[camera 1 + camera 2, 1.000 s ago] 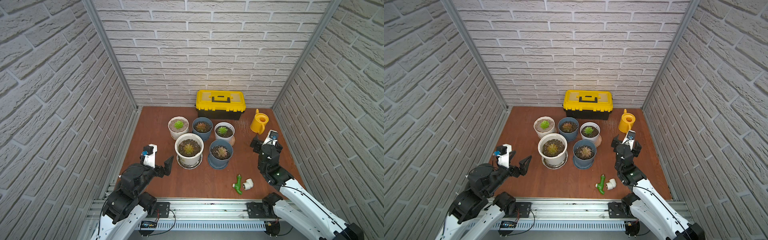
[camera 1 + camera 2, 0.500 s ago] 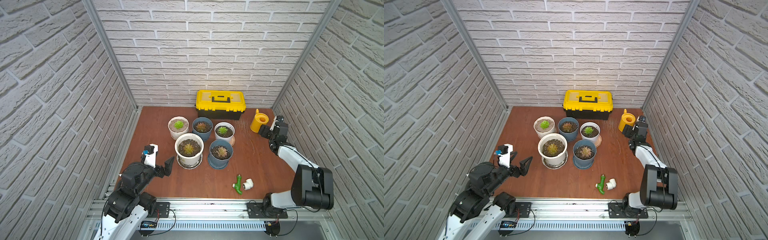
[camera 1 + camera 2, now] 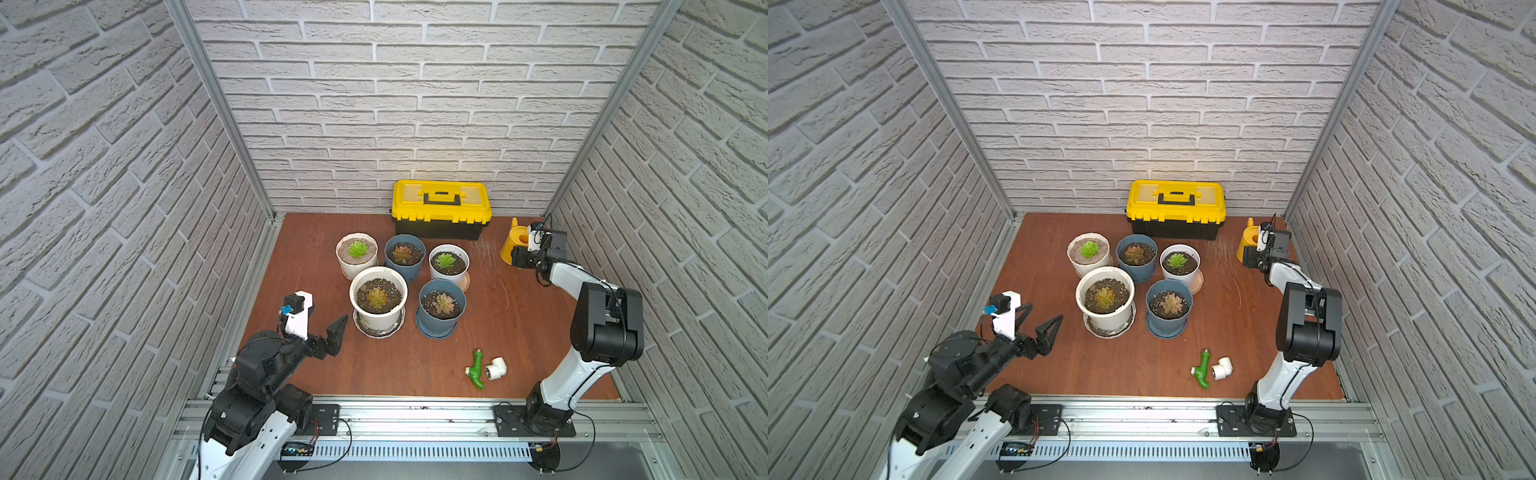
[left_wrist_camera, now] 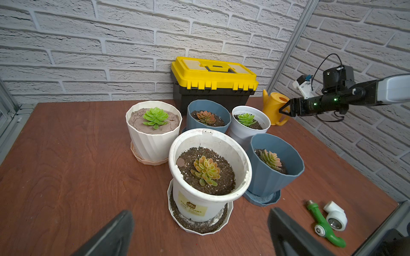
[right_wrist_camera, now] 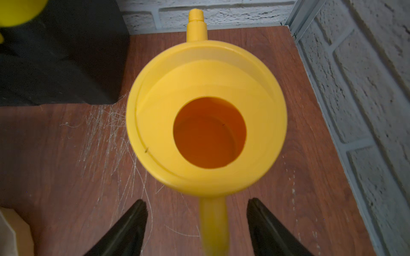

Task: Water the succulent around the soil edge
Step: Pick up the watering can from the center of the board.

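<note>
The right gripper (image 5: 196,200) is spread, a finger each side of the watering can (image 5: 155,110) handle, not touching; only the right wrist view shows that gap. Both top views place the can far right, apart from the succulent pots (image 3: 378,318).

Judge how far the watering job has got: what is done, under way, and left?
Done: the right gripper is at the yellow watering can, its open jaws either side of the handle. Under way: the grasp; the can stands upright on the table, not lifted. Left: closing, carrying it to the pots, pouring round the soil edge. The left gripper hangs open.
</note>
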{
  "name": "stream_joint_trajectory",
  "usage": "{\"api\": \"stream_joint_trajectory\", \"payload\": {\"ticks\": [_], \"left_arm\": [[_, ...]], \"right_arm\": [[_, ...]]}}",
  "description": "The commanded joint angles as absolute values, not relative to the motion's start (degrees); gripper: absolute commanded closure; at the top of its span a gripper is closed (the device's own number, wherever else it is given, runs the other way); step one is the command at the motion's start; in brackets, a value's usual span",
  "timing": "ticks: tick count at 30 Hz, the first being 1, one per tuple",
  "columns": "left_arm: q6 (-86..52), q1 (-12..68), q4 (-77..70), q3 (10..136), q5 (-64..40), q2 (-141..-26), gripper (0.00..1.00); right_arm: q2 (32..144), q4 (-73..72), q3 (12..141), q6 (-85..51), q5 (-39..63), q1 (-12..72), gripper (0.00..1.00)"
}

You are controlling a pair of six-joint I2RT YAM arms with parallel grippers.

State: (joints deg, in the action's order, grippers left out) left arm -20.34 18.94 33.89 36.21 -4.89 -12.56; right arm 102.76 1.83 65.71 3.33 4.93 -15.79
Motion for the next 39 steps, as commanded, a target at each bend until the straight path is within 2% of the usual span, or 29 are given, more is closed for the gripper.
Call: {"api": "stream_joint_trajectory", "payload": {"ticks": [1, 4, 6, 9, 11, 13, 18, 21, 25, 31, 39], "left_arm": [[-19.78, 18.63, 31.99, 35.83, -5.01, -12.13, 0.02], [-19.78, 18.63, 31.91, 35.83, -4.88, -12.38, 0.02], [-19.86, 18.53, 31.98, 35.85, -5.05, -12.78, 0.02], [-19.78, 18.42, 32.07, 35.95, -5.12, -13.18, 0.02], [-19.78, 18.24, 32.08, 35.94, -5.09, -13.27, 0.02], [-19.87, 18.13, 31.99, 35.85, -5.05, -13.27, 0.02], [-20.5, 17.32, 31.17, 35.68, -5.56, -13.86, 0.02], [-20.86, 16.39, 30.98, 35.86, -6.74, -15.23, 0.02], [-21.18, 14.6, 31.18, 36.41, -8.53, -16.92, 0.02], [-21.8, 13.88, 31.81, 36.99, -9.4, -17.73, 0.02], [-23.37, 11.88, 32.3, 38.61, -13.07, -21.76, 0.02]], "right_arm": [[104.11, 5.25, 69.08, 5.04, 7.66, -16.46, 0.37], [105.09, 5.9, 70.3, 6.05, 9.76, -16.48, 0.55], [105.44, 5.62, 70.63, 6.4, 10.83, -16.5, 0.59], [105.48, 5.07, 70.75, 6.21, 11.13, -16.46, 0.76], [104.59, 3.58, 69.67, 5.61, 11.03, -16.47, 0.9], [102.67, 0.28, 67.29, 4.45, 11.04, -16.51, 0.97], [94.13, -9.91, 58.99, -1.27, 8.05, -16.44, 0.97], [85.95, -10.41, 54.22, -10.43, -6.42, -15.41, 0.97], [75.89, -6.42, 49.07, -14.99, -11.03, -12.86, 0.97], [60.11, 9.88, 47.28, -13.33, -10.99, -5.77, 0.97], [41.41, 27.33, 45.84, -14.47, -4.24, 0.58, 0.97]]}}
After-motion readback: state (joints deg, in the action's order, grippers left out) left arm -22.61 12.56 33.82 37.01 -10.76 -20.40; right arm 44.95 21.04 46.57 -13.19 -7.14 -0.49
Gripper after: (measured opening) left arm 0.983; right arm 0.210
